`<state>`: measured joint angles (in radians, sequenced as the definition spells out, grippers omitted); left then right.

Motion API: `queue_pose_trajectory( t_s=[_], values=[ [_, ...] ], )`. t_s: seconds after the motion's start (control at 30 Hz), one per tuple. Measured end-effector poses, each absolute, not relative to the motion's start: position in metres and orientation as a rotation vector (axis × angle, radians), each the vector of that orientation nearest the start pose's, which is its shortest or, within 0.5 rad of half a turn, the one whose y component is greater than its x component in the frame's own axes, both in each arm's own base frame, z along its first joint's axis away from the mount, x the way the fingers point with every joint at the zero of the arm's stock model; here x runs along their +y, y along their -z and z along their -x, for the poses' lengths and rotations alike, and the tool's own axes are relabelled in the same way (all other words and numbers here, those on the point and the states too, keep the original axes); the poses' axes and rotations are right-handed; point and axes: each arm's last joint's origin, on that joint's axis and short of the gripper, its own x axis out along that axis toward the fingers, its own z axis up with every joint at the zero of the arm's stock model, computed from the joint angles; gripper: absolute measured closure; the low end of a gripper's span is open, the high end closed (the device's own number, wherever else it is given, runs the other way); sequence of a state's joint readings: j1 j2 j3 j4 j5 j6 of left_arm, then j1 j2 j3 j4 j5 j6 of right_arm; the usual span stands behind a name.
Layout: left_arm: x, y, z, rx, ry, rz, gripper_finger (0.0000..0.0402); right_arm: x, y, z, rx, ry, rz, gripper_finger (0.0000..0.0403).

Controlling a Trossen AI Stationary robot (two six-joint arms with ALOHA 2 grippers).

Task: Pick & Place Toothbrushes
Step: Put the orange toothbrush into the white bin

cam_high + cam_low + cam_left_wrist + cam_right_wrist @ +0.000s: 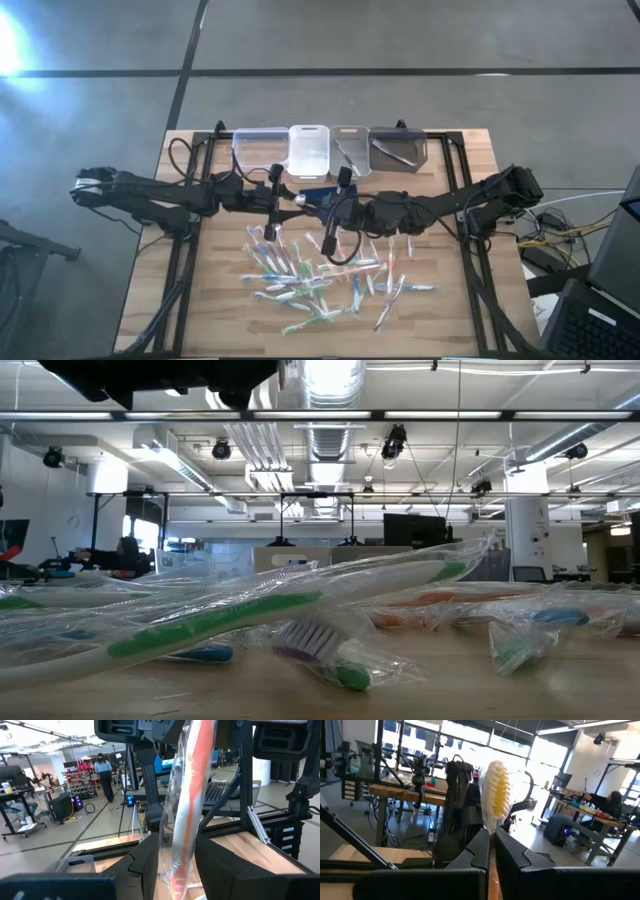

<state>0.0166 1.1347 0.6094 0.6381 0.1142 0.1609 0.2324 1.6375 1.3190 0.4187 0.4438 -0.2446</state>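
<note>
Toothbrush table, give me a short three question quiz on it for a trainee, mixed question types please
1. True or false: the left gripper holds a wrapped toothbrush with an orange-red handle.
2. Multiple choice: what sticks up between the right gripper's jaws? A) a blue pad B) a toothbrush with yellow and white bristles C) nothing
3. Fill in: the four bins stand in a row along the table's ___ edge, beyond the pile of loose toothbrushes.

Key: 1 false; 2 B, the yellow-bristled toothbrush; 3 far.
</note>
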Motion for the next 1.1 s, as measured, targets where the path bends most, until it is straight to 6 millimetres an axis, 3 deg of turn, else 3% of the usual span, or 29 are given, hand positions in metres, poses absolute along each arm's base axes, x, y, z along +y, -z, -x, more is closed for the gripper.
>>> queue_pose_trajectory(
  t_s=[0.23, 0.57, 0.8, 1.1],
  values=[
    [0.0007, -0.2856, -0.2461, -0.154, 0.089, -0.193, 0.0284, 0.0736, -0.3565, -0.3755, -0.067, 0.228, 0.211, 0.0393],
    [0.0004, -0.2856, -0.2460, -0.156, 0.099, -0.195, 0.0350, 0.0735, -0.3564, -0.3756, -0.066, 0.227, 0.213, 0.0392],
    [0.0000, -0.2854, -0.2459, -0.155, 0.111, -0.193, 0.0342, 0.0735, -0.3557, -0.3756, -0.061, 0.226, 0.200, 0.0387],
    [0.0000, -0.2851, -0.2459, -0.156, 0.111, -0.190, 0.0344, 0.0715, -0.3612, -0.3676, -0.026, 0.232, 0.192, 0.0327]
  ],
)
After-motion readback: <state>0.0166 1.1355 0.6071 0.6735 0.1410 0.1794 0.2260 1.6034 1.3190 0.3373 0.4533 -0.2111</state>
